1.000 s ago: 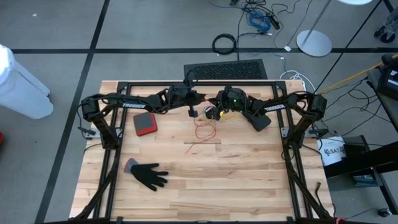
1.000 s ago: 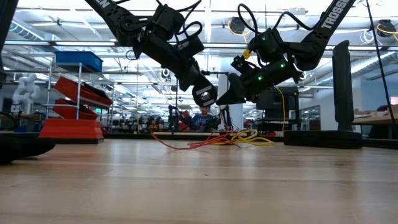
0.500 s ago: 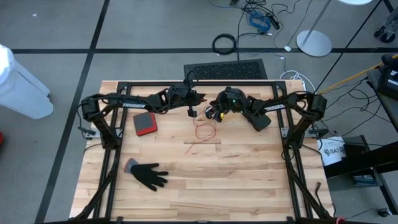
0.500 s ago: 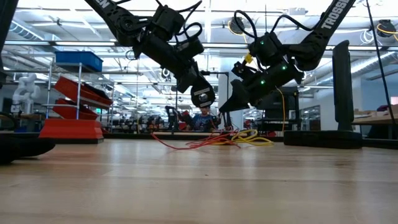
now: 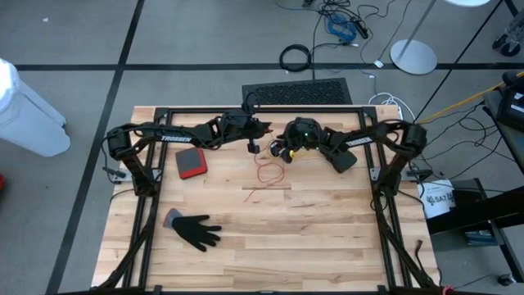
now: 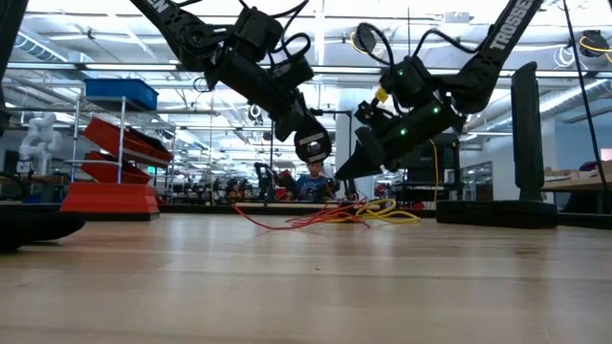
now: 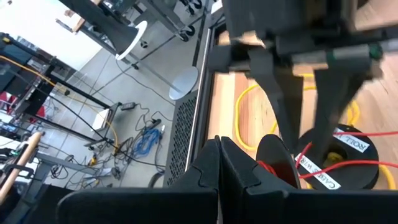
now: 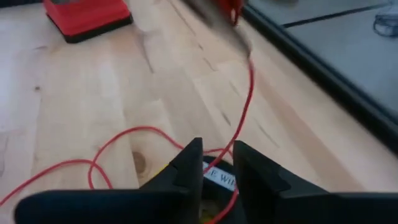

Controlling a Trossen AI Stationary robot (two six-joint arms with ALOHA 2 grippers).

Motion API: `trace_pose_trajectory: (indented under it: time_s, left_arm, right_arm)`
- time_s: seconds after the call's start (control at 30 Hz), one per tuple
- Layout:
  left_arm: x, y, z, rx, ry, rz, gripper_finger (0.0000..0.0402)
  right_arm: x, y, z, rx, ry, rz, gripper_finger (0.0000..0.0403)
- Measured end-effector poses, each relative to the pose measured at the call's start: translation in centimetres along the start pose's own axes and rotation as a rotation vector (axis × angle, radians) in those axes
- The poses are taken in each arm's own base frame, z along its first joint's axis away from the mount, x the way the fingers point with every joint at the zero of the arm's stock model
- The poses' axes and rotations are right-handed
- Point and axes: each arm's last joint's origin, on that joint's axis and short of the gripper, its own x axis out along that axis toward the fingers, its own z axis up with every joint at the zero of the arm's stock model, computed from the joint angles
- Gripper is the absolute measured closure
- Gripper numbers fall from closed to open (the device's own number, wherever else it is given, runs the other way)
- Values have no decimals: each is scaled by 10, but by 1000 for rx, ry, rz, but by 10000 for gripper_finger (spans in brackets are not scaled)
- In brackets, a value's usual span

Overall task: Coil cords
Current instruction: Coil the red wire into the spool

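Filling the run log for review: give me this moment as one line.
left gripper: shut on red cord | right gripper: open over spool | red cord: loose loops on table, not yet coiled

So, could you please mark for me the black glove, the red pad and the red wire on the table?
black glove (image 5: 196,231), high view, on its palm.
red pad (image 5: 191,163), high view, centre of its red top.
red wire (image 8: 244,106), right wrist view, on the strand rising from the table.
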Motion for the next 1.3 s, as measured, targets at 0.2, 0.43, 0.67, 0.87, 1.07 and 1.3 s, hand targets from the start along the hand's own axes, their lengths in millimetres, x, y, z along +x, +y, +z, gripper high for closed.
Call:
trace_pose_trajectory:
  time_s: [0.2, 0.43, 0.67, 0.87, 1.07, 1.3]
  left_arm:
    - [0, 1, 1, -1, -7, 19, 402]
    - [0, 1, 1, 0, 2, 24, 402]
    - [0, 3, 2, 39, 0, 49, 402]
    - [0, 6, 5, 38, -9, 58, 402]
    - [0, 9, 9, 45, -20, 69, 402]
    - [0, 8, 10, 64, -23, 67, 402]
  right_arm:
    - [19, -1, -18, 30, 0, 3, 309]
    - [27, -3, -25, 43, -19, -26, 315]
    - [27, -5, -25, 17, -20, -67, 316]
    - [26, -5, -22, 14, -39, -69, 316]
    - [25, -8, -21, -1, -44, -123, 316]
    - [24, -17, -21, 18, -46, -147, 316]
